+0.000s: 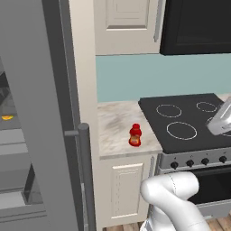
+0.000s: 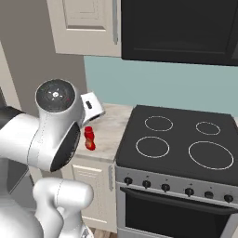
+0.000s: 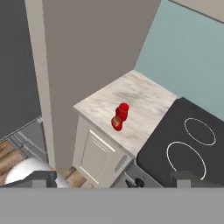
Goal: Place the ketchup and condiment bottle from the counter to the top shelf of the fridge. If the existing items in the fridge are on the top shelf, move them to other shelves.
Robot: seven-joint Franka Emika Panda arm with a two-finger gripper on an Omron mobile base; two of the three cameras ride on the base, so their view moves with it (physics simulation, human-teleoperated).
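The ketchup [image 1: 135,135], a squat bright-red bottle with a yellow-orange band, stands upright on the pale marbled counter [image 1: 115,119] close to the stovetop's left edge; it is also the ketchup [image 2: 89,138] and the ketchup [image 3: 120,117]. My gripper [image 3: 114,179] hangs high above, well apart from the bottle, open with nothing between its fingertips. The grey fridge [image 1: 31,113] stands at the left with its door swung out, its grey shelves [image 1: 13,135] partly seen. A small yellow-orange item [image 1: 6,117] lies on one shelf. The condiment bottle is in view.
A black stovetop [image 2: 181,139] with white rings adjoins the counter on the right, oven knobs [image 2: 165,187] below it. The fridge's long bar handle [image 1: 84,171] juts out near the counter's cream cabinet [image 1: 124,185]. A dark microwave [image 2: 179,28] and a cream upper cabinet [image 1: 126,25] hang overhead.
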